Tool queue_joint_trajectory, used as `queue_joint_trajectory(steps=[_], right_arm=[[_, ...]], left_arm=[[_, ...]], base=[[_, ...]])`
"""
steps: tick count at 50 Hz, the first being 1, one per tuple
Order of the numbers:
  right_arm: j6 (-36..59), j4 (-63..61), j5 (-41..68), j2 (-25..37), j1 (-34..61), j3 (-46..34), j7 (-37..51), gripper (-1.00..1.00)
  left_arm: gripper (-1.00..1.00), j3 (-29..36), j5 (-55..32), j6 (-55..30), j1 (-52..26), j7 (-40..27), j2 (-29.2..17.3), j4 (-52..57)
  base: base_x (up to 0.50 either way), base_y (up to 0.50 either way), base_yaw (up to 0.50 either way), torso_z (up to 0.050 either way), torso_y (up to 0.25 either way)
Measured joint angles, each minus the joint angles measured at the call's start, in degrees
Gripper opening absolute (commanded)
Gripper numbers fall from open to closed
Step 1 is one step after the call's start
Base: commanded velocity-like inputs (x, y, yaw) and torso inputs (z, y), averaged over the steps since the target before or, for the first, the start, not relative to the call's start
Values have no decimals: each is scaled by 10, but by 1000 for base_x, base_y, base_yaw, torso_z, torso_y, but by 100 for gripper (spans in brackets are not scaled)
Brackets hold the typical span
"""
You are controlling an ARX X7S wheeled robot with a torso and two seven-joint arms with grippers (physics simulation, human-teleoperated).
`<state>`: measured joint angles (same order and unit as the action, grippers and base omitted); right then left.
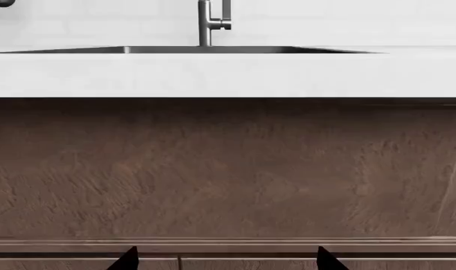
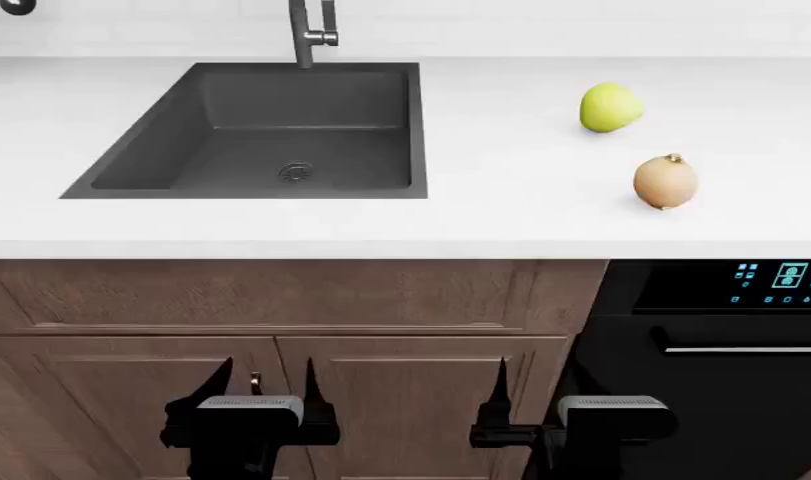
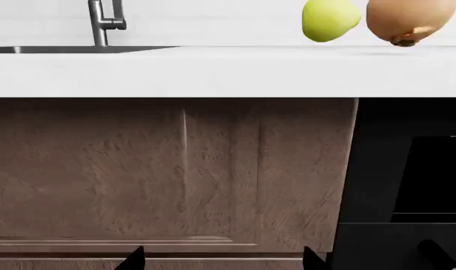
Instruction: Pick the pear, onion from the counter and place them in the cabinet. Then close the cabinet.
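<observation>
Currently we hold both grippers, left (image 2: 265, 385) and right (image 2: 532, 385), open and empty below the counter (image 2: 512, 215). Round pear (image 2: 609, 107) and onion (image 2: 665, 181) may roll if nudged.

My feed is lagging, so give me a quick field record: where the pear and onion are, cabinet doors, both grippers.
pear: on the counter, right of the sink, farther back than the onion
onion: on the counter, nearer the front edge, apart from the pear
cabinet doors: shut, under the sink
left gripper: open, empty, low before the doors
right gripper: open, empty, low beside the dishwasher
</observation>
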<state>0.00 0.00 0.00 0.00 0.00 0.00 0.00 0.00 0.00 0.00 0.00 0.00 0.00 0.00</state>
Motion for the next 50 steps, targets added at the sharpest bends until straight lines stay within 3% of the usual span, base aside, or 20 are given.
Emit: queue_joint_trajectory(steps=[14,25,36,50], right_arm=[[47,-41,15,21,7,-16,19,100],[166,-170,50,68,26,-4,9,100],[296,-307,96,125,69,19,-19,100],[498,-433,221,172,175,96,-45,100]], left_arm=[[100,27,-3,-68,-2,-15,-22,75],[100,33,-42,-274,-80,13,-54,225],[100,25,-88,-471,-192,32,-80,340],[100,17,-133,-663,-327,42,-91,405]], base=[[0,0,0,21,0],[0,-39,0,50,0],[37,-497,0,50,0],[197,-480,0,50,0]])
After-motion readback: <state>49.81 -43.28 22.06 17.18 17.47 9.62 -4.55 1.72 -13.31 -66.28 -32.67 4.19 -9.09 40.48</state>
